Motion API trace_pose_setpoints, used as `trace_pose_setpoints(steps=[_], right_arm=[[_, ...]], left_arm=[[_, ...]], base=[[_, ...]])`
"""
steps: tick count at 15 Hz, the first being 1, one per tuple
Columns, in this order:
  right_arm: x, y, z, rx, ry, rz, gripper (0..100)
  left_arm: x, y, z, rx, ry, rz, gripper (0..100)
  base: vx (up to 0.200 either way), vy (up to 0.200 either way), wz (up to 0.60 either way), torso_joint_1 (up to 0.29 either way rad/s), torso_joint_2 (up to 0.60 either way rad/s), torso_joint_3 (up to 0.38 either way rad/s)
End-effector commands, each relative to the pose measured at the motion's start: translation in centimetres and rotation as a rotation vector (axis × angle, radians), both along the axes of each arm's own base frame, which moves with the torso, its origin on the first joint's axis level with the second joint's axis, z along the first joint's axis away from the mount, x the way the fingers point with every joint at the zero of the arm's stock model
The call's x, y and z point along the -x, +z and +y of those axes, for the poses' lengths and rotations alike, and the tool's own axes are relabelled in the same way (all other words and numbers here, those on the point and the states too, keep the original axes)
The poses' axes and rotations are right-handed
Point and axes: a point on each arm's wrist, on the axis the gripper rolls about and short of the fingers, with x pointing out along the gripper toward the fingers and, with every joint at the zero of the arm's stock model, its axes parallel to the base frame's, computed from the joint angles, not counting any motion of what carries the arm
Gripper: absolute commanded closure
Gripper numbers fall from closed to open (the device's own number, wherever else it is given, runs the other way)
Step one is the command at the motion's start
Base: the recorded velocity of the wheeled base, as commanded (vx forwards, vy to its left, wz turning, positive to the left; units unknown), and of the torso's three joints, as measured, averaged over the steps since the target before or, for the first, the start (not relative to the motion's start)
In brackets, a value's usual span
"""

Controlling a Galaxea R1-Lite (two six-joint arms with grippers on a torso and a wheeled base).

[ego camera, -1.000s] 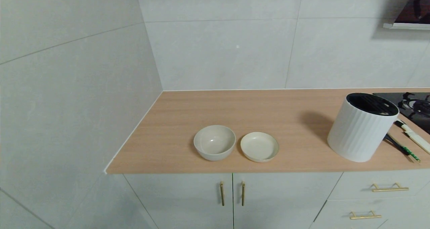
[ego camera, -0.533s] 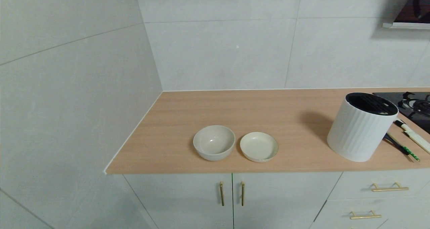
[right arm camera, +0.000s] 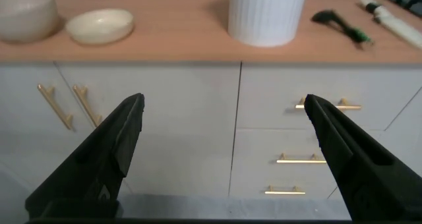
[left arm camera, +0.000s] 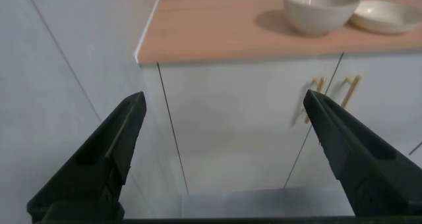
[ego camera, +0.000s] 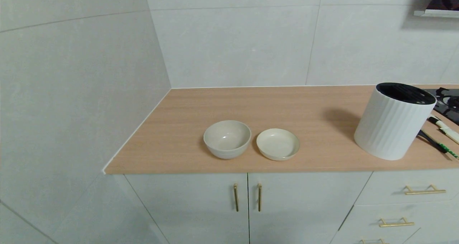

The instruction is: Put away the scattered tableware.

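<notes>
Left gripper [left arm camera: 223, 99] has its jaws spread wide with nothing in them. Right gripper [right arm camera: 223, 99] is the same, wide apart and empty. Both sit low in front of the cabinet fronts, below counter level and well apart from all the tableware. The left one faces the cabinet doors [ego camera: 200, 204]. The right one faces the seam between doors and drawers [ego camera: 394, 186].

Step, my read: pre-grasp, nothing picked up yet, task basically at zero. The next move needs an arm raised above the countertop [ego camera: 251, 104] edge and brought over a target. Jaws should be held apart until they straddle a rim or handle.

Targets, near to far:
- **Bowl and dish:** bowl [ego camera: 227, 139] and shallow dish [ego camera: 278, 144] sit upright near the front edge, just beside each other with a narrow gap. They are above the left gripper and toward the robot's right, bowl nearer. From the right gripper they are up and to its left.
- **Holder:** ribbed white holder [ego camera: 394, 120] stands upright further right, above and ahead of the right gripper.
- **Utensils:** past the holder, a dark utensil [ego camera: 434, 143] with a green-marked end and a white-handled knife [ego camera: 444, 127] lie flat near its base. I can't tell if they touch it. They probably go in the holder, so the right arm looks better placed.

Hob [ego camera: 450, 100] is behind them, with the tiled wall [ego camera: 233, 47] at the back.
</notes>
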Motion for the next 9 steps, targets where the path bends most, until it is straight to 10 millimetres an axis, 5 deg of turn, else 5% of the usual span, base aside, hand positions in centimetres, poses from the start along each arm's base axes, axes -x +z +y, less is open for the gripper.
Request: trace_pose_setpoints(steps=[1, 9], right_arm=[[-0.01, 0.0, 0.0, 0.0, 0.001, 0.001, 0], [-0.01, 0.0, 0.0, 0.0, 0.003, 0.001, 0]], left_arm=[[0.0, 0.0, 0.0, 0.0, 0.0, 0.0, 0], [0.0, 0.0, 0.0, 0.0, 0.0, 0.0, 0]], base=[[0.0, 0.0, 0.0, -0.251, 0.54, 0.295], [0.0, 0.0, 0.0, -0.234, 0.53, 0.29]])
